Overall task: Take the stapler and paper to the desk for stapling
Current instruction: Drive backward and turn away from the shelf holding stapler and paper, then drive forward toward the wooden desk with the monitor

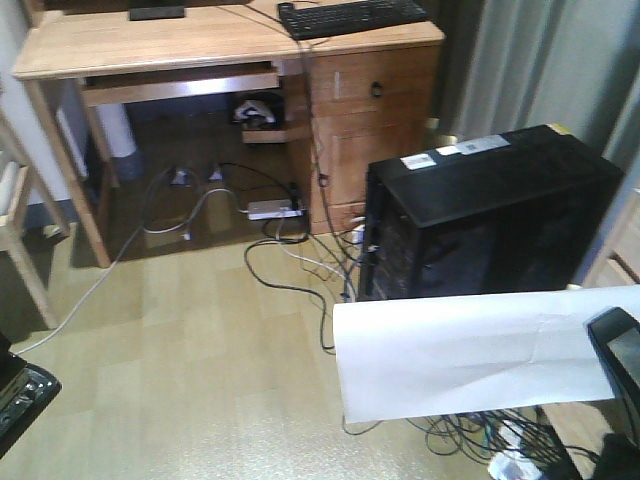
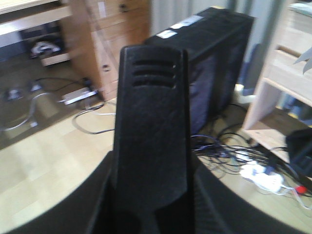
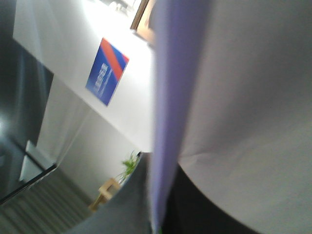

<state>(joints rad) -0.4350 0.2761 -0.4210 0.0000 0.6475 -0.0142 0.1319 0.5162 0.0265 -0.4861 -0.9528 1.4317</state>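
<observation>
Before the desk (image 1: 150,45), paper (image 1: 460,350) in right tool (image 1: 612,340); cubby (image 1: 285,133) contents unclear.

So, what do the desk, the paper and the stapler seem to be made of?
The desk: light wood with a matte finish and faint grain; whether it is solid or veneer cannot be told. The paper: a thin, matte white sheet, bending under its own weight, with one crease line. The stapler: probably black plastic, finely textured, with three moulded slots near its end.
</observation>
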